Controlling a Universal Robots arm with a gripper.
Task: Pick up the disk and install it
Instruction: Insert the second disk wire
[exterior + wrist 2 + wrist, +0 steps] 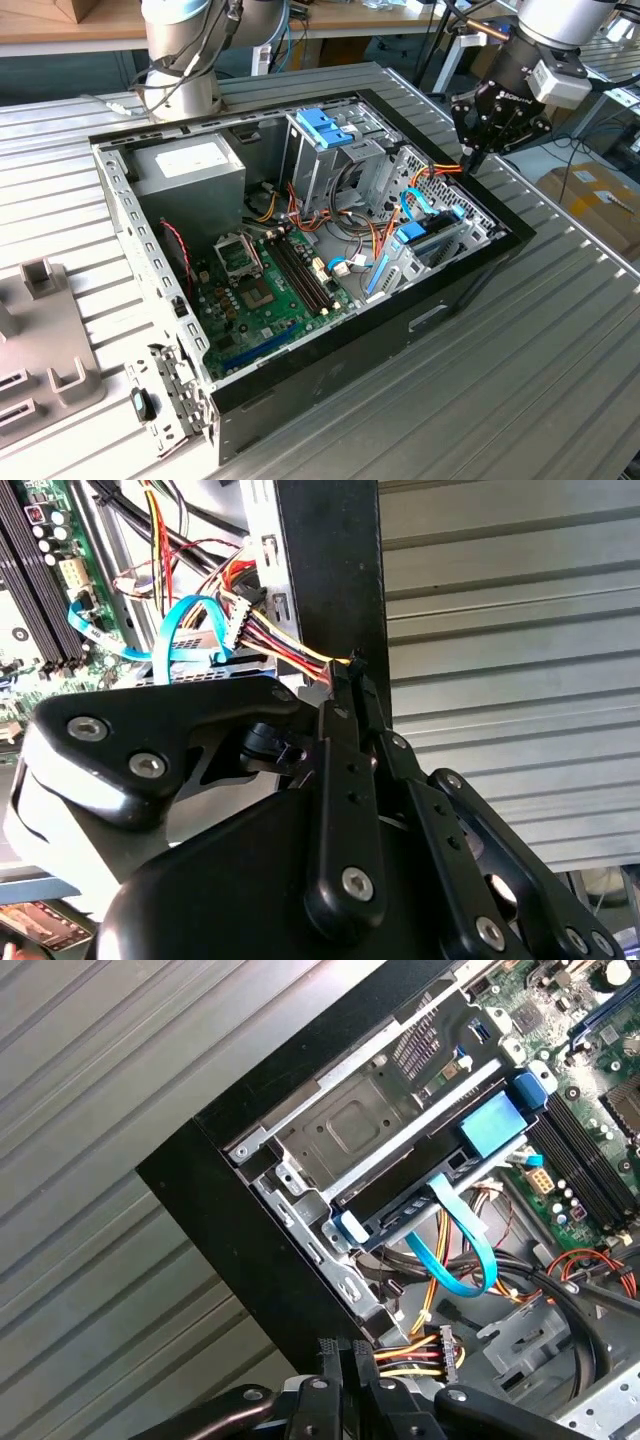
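Fingers clenched on power cables, over case edge; disk half-hidden in bay.

Disk in case corner bay, beside gripper.

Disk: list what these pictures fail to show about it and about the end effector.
- Disk: in the first wrist view, its label face is hidden under the metal cage, so full seating cannot be judged.
- Disk connectors: in the first wrist view, the blue cable crosses in front of them.
- End effector: in the second wrist view, its own dark body covers much of the case interior.
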